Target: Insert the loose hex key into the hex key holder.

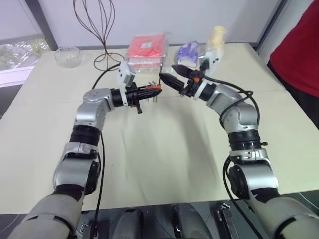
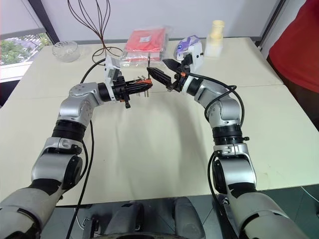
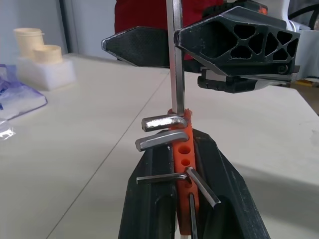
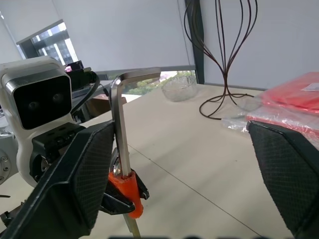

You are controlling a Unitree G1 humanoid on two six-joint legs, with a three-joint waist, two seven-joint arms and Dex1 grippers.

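Now right end effector (image 4: 184, 174) gapes; left (image 3: 182, 199) grips hex key holder (image 3: 180, 149).

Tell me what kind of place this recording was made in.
Probably an office or lab room set up for robot trials, not a workshop. A plain cream table stands beside a window with a roller blind, and unrelated props sit along its far edge: a glass bowl, a wire stand, a red package.
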